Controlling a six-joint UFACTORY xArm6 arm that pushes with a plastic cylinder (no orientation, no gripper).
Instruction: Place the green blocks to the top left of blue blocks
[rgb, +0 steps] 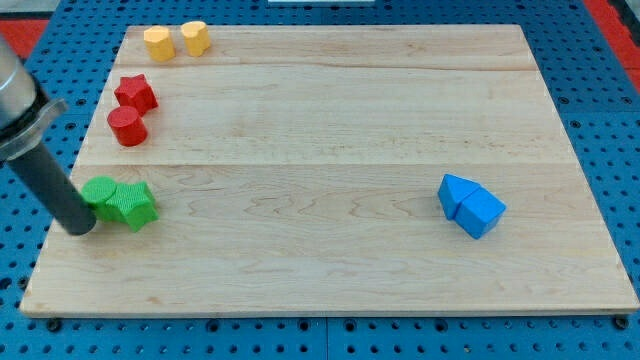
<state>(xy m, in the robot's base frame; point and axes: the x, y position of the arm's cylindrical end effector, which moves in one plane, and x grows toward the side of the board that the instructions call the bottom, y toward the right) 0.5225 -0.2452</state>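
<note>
Two green blocks sit together near the view's left edge: a round green block (100, 195) and a green star-shaped block (135, 205) just to its right. My tip (80, 228) rests on the board just left of and below the round green block, touching or nearly touching it. Two blue blocks sit together at the view's lower right: a blue block (458, 194) and an angular blue block (481, 213) touching it. The green blocks lie far to the left of the blue ones, at about the same height.
A red star-shaped block (135, 94) and a red round block (127, 126) sit above the green blocks. Two yellow blocks (158, 43) (194, 38) sit at the top left corner. The wooden board (330, 120) ends close to the left of my tip.
</note>
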